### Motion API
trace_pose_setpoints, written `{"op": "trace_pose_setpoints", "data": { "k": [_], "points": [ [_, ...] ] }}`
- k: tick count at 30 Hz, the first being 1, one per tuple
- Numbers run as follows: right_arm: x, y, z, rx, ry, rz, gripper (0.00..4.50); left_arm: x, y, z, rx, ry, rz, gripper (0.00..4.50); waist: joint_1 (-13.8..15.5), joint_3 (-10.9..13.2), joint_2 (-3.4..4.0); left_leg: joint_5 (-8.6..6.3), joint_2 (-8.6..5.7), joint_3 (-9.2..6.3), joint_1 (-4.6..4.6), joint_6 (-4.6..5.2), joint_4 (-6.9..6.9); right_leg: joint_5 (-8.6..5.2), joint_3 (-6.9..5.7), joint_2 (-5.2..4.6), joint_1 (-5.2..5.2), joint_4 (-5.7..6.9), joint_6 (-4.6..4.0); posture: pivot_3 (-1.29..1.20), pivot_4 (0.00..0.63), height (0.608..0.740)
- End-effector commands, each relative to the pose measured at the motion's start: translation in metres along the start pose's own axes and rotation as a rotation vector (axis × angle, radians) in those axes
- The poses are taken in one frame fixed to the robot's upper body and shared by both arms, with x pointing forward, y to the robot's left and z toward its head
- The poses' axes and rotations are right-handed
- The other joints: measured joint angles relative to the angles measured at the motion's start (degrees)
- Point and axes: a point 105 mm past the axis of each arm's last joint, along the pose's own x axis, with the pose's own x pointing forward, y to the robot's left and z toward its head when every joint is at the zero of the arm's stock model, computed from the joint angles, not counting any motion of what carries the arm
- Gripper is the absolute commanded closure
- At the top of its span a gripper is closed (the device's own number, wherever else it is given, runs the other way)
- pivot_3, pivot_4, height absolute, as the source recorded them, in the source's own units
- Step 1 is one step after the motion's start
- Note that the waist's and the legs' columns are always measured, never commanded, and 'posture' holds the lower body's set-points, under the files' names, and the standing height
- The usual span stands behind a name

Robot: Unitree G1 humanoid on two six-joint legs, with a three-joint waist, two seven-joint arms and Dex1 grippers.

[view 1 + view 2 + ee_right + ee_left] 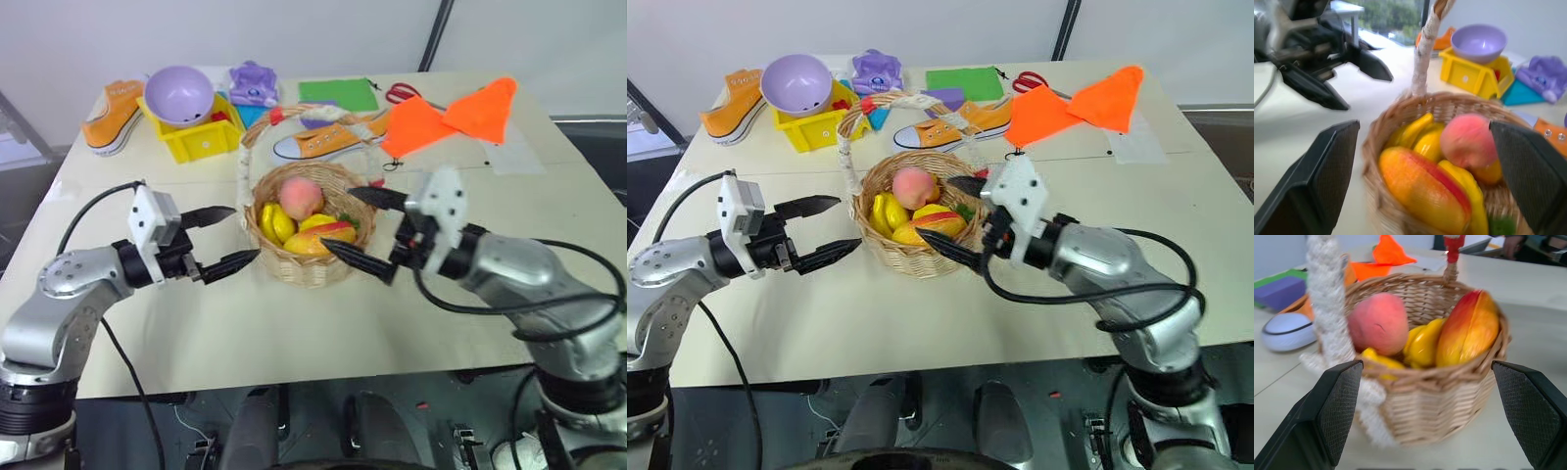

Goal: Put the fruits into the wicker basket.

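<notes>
The wicker basket [306, 268] stands at the table's middle, its white-wrapped handle [258, 125] arching over the far left side. Inside lie the fruits: a pink peach [302, 196], a red-to-yellow mango [320, 238] and yellow pieces [275, 223]. My left gripper [245, 232] is open just left of the basket, pointing at its wall and holding nothing. From the right, my right gripper [337, 218] reaches in, open, its fingers spread over the basket's right rim near the mango and empty. The left wrist view shows the basket [1425, 416] between that gripper's fingers.
At the back left a yellow bin [201, 140] holds a lilac bowl [179, 93], with an orange sneaker [111, 116] beside it. Another sneaker [328, 140] lies behind the basket. An orange cloth [451, 116], green sheet [338, 94], scissors [400, 93] and purple toy [254, 83] lie farther back.
</notes>
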Motion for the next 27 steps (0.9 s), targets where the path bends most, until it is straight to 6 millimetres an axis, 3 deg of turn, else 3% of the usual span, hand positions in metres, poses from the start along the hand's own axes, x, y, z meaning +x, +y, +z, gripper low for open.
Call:
{"op": "trace_pose_setpoints", "data": {
  "k": [1, 4, 10, 13, 17, 19, 23, 27],
  "points": [
    [-0.015, -0.018, 0.008, -0.018, -0.019, -0.11, 0.07, 0.009, -0.013, 0.011, 0.01, -0.044, -0.065, 0.0, -0.16, 0.0, 0.0, 0.0, 0.03, 0.01, 0.09, 0.0, 0.0, 0.01, 0.02, 0.02, 0.06, 0.0, -0.02, 0.0, 0.15, 0.74],
    [-0.015, -0.041, -0.003, -0.007, 0.004, -0.236, 0.07, 0.014, -0.018, 0.013, -0.008, -0.065, -0.093, 0.0, -0.15, -0.01, -0.01, 0.0, 0.04, 0.05, 0.31, -0.01, -0.04, 0.01, 0.09, 0.04, 0.2, 0.0, -0.07, 0.0, 0.15, 0.74],
    [0.007, -0.074, -0.018, 0.022, -0.022, -0.354, 0.07, 0.02, -0.02, 0.012, -0.014, -0.07, -0.108, 0.0, -0.09, 0.0, 0.0, 0.02, 0.05, 0.12, 0.28, -0.04, -0.06, 0.01, 0.13, 0.08, 0.13, 0.01, -0.06, 0.0, 0.15, 0.74],
    [0.015, -0.09, -0.02, 0.091, -0.072, -0.409, 0.92, 0.021, -0.022, 0.012, -0.01, -0.069, -0.104, 0.0, -0.11, 0.0, 0.0, 0.03, 0.06, 0.18, 0.28, -0.03, -0.06, 0.02, 0.14, 0.11, 0.1, 0.06, -0.04, 0.0, 0.15, 0.74],
    [0.009, -0.093, -0.017, 0.088, -0.09, -0.421, 2.95, 0.019, -0.023, 0.013, -0.006, -0.07, -0.092, 0.0, 0.24, 0.0, 0.0, 0.03, 0.05, 0.19, 0.26, -0.03, -0.06, 0.02, 0.13, 0.1, 0.11, 0.09, -0.03, 0.0, 0.15, 0.74],
    [-0.005, -0.102, -0.013, 0.081, -0.105, -0.488, 3.94, 0.018, -0.023, 0.013, -0.003, -0.068, -0.085, 0.0, 0.2, 0.0, 0.0, 0.03, 0.05, 0.2, 0.24, -0.03, -0.04, 0.02, 0.13, 0.1, 0.1, 0.09, -0.03, 0.0, 0.15, 0.74],
    [-0.061, -0.137, -0.006, 0.06, -0.143, -0.726, 3.94, 0.02, -0.023, 0.012, -0.004, -0.07, -0.084, 0.0, 0.33, 0.0, 0.0, 0.03, 0.05, 0.21, 0.24, -0.03, -0.04, 0.02, 0.13, 0.1, 0.11, 0.09, -0.03, 0.0, 0.15, 0.74],
    [-0.143, -0.175, -0.007, -0.03, -0.077, -1.066, 3.94, 0.025, -0.024, 0.012, -0.007, -0.076, -0.104, 0.0, 0.77, 0.0, 0.0, 0.03, 0.03, 0.24, 0.24, -0.03, -0.03, 0.02, 0.13, 0.08, 0.11, 0.08, -0.03, 0.0, 0.15, 0.74]
  ]
}}
